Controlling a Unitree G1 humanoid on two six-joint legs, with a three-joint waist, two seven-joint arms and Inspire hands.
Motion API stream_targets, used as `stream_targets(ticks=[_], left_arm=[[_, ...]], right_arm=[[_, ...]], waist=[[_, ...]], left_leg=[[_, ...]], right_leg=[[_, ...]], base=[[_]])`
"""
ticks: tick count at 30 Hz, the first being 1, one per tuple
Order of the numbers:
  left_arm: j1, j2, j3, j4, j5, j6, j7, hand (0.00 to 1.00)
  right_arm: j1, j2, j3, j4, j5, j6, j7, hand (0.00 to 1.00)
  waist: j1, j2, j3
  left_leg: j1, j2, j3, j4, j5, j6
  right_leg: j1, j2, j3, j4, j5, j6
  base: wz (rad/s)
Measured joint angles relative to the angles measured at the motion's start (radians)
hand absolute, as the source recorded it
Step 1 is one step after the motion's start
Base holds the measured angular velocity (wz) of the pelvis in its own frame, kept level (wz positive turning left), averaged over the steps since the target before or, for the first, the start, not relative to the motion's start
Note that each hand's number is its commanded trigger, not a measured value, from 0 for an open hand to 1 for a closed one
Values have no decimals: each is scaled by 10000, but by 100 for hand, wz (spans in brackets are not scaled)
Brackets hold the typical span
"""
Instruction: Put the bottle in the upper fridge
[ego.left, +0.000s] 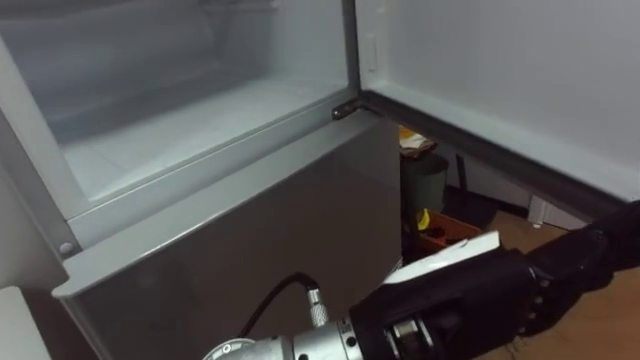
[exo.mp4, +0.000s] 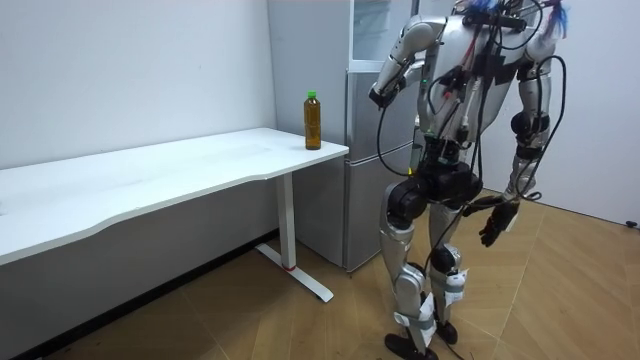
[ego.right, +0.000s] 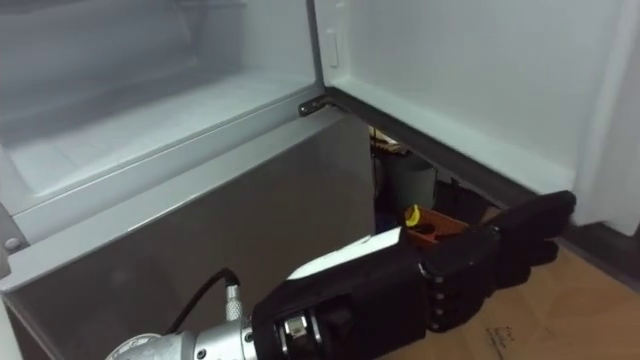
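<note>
The bottle (exo.mp4: 313, 120), amber with a green cap, stands upright on the corner of the white table (exo.mp4: 150, 180) closest to the fridge, with neither hand on it. I stand in front of the fridge (exo.mp4: 365, 150). Its upper compartment (ego.left: 200, 110) is open, white inside and bare, and its door (ego.left: 500, 80) is swung out to my right. My left hand (ego.left: 450, 300) is raised in front of the grey lower door (ego.left: 250, 240), fingers straight and holding nothing. My right hand (exo.mp4: 497, 222) hangs by my thigh, fingers relaxed and empty.
On the floor behind the open door stand a dark bin (ego.left: 425, 180) and an orange box (ego.left: 445, 228). The table runs along the wall towards the room view's left. Wooden floor (exo.mp4: 560, 290) lies open around me.
</note>
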Motion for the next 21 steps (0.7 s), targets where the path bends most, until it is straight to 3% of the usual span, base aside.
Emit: stream_targets(ticks=[3, 6, 10, 13, 16, 21], left_arm=[[5, 14, 0, -3, 0, -40, 0, 0], [59, -12, 27, -135, 6, -45, 18, 0], [477, 56, 316, -701, 6, -44, 53, 0], [894, 65, 844, -973, 5, -44, 62, 0], [1402, 179, 1433, -1056, 81, -73, 199, 0], [1956, 150, 2566, -1450, 834, -72, 949, 0]], right_arm=[[-26, 11, 94, -19, -161, -15, -262, 0], [-96, 40, 203, -127, -127, -1, -575, 0], [-473, 211, 235, -130, 169, -3, -664, 0], [-677, 321, 295, -142, 529, -195, -579, 0], [-684, 532, 319, -131, 697, -381, -538, 0], [-673, 678, 274, -37, 531, -504, -516, 0]], waist=[[300, -35, 18], [837, -68, 18], [1329, -297, -46], [1703, -503, -55], [1966, -691, -119], [2621, -664, -171]], left_leg=[[-113, -19, -368, 47, 14, -4], [-186, -93, -644, -4, 130, 24], [-419, -227, -1316, 31, 375, 78], [-436, -287, -1694, 50, 463, 76], [-418, -332, -2206, 92, 502, 50], [-525, -382, -2605, 203, 518, 43]], right_leg=[[103, -36, -303, -17, -26, -27], [116, -187, -613, -12, -47, -37], [156, -386, -1304, -32, -84, -55], [315, -484, -1750, -98, -159, -81], [664, -515, -2165, -298, -192, -100], [813, -551, -2498, -363, -265, -108]], base=[[28], [31], [50], [43], [50], [27]])
